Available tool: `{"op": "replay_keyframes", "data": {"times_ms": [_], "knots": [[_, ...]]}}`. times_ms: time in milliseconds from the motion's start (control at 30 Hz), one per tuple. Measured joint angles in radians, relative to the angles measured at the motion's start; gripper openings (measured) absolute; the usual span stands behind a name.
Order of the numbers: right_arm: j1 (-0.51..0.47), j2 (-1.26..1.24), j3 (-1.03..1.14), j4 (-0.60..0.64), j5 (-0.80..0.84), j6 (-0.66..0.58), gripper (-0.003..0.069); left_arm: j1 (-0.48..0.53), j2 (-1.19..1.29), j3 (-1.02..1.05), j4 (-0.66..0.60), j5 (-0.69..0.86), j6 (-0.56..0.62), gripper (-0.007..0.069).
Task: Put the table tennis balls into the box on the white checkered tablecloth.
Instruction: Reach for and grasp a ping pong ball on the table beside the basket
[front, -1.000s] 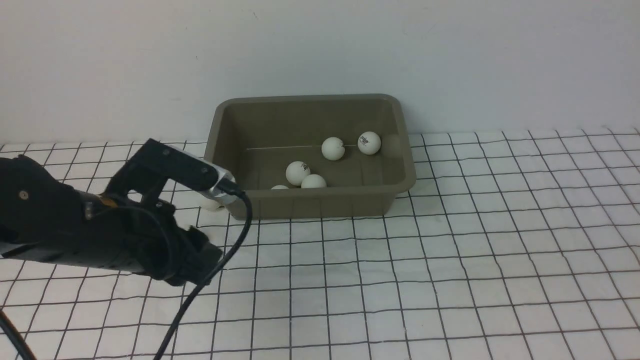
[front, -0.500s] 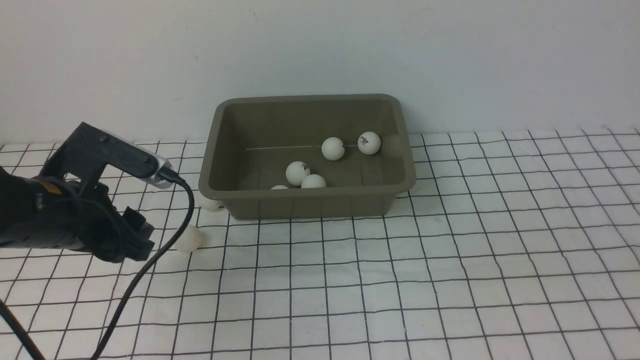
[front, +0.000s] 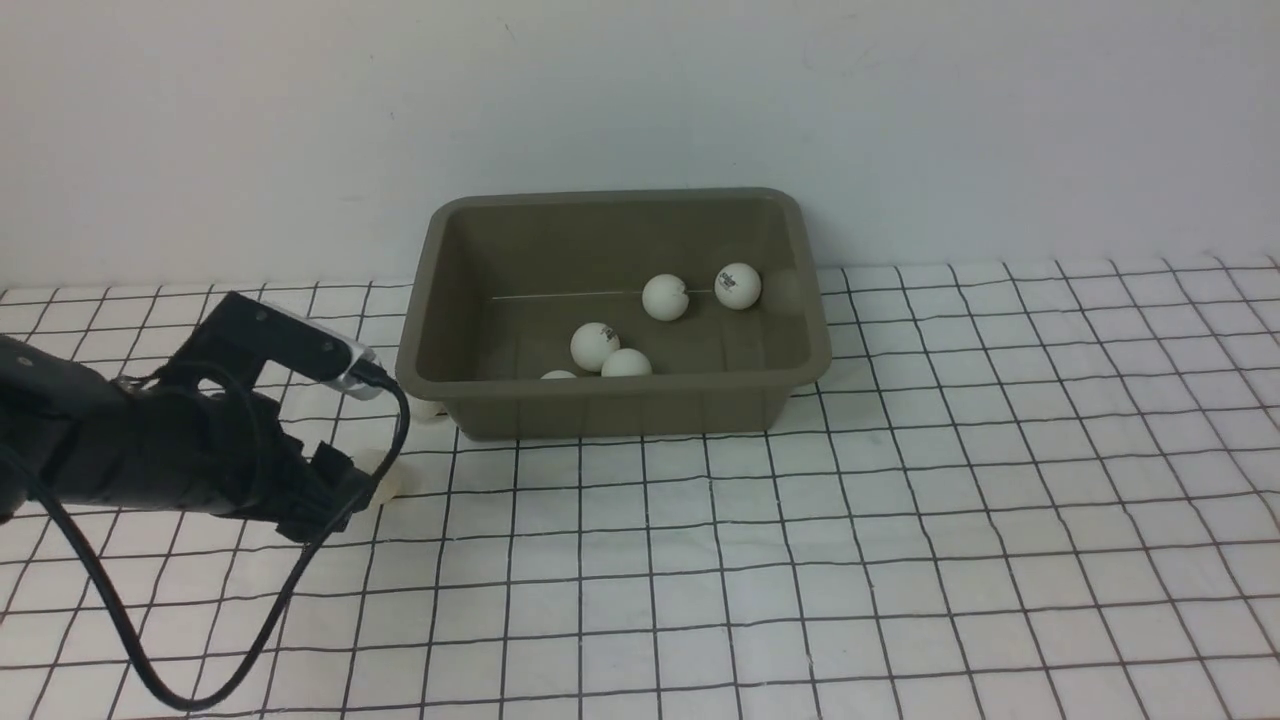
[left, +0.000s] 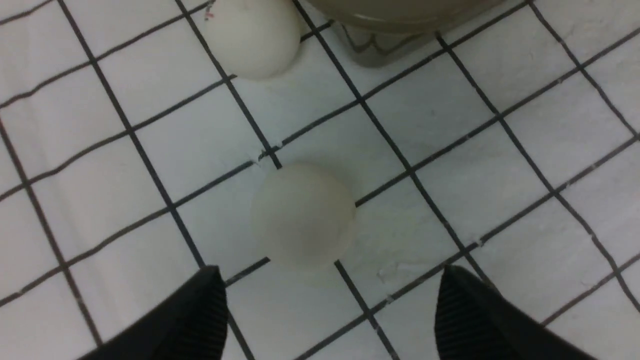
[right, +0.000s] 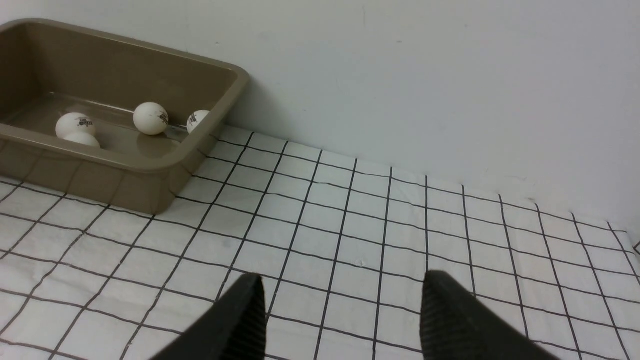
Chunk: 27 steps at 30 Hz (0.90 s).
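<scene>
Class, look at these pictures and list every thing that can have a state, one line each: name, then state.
Tablecloth, spread out, slightly wrinkled.
Box, upright, open-topped, not empty.
Balls in the box, five visible, resting on its floor.
Left gripper, open, empty.
Right gripper, open, empty.
Near loose ball, on the tablecloth, just ahead of the left gripper.
Far loose ball, on the tablecloth beside the box's corner.
</scene>
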Motion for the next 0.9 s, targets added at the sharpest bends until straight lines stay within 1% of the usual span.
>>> {"op": "replay_keyframes", "data": {"times_ms": [33, 67, 100, 133, 167, 233, 333, 433, 900], "knots": [[0.0, 0.0, 0.0, 0.0, 0.001, 0.0, 0.0388, 0.008, 0.012, -0.003, -0.026, 0.009, 0.025, 0.0503], [0.0, 0.0, 0.0, 0.0, 0.001, 0.0, 0.0388, 0.022, 0.022, -0.008, -0.064, 0.026, 0.076, 0.0503], [0.0, 0.0, 0.0, 0.0, 0.002, 0.0, 0.0388, 0.032, 0.035, -0.013, -0.116, 0.038, 0.102, 0.0503], [0.0, 0.0, 0.0, 0.0, 0.002, 0.0, 0.0388, 0.048, 0.047, -0.02, -0.165, 0.058, 0.167, 0.0503], [0.0, 0.0, 0.0, 0.0, 0.002, 0.0, 0.0388, 0.048, 0.049, -0.02, -0.177, 0.062, 0.179, 0.0503], [0.0, 0.0, 0.0, 0.0, 0.003, 0.0, 0.0388, 0.07, 0.063, -0.028, -0.273, 0.086, 0.283, 0.0503], [0.0, 0.0, 0.0, 0.0, 0.004, 0.002, 0.0388, 0.093, 0.077, -0.034, -0.365, 0.12, 0.383, 0.0503], [0.0, 0.0, 0.0, 0.0, 0.005, 0.002, 0.0388, 0.097, 0.092, -0.042, -0.379, 0.134, 0.405, 0.0503], [0.0, 0.0, 0.0, 0.0, 0.005, 0.002, 0.0388, 0.097, 0.257, -0.073, -0.387, 0.145, 0.405, 0.0503]]}}
